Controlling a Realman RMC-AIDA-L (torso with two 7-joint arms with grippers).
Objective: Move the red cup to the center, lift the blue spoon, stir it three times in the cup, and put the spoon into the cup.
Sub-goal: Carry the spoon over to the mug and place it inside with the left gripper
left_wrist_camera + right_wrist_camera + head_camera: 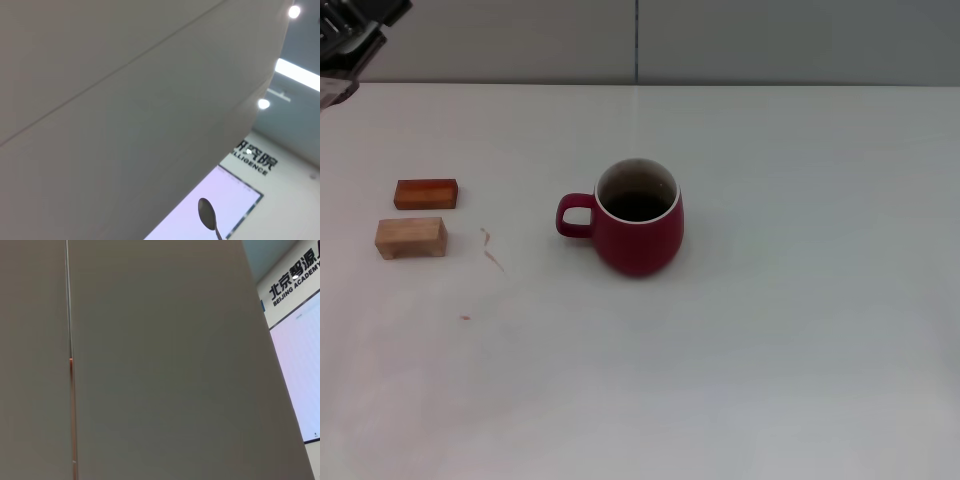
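The left hand [345, 45] sits raised at the frame's upper left; the blue spoon's [209, 216] metal bowl shows in its wrist view, apparently grasped. The red cup [638, 217] stands mid-bench [800, 330].

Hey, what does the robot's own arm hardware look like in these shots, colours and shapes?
Only a corner of the left arm shows, at the head view's top left. It is black, blocky hardware with ribbed-looking parts and a pale grey piece beneath. No cables or markings can be made out. The right arm appears in no picture.
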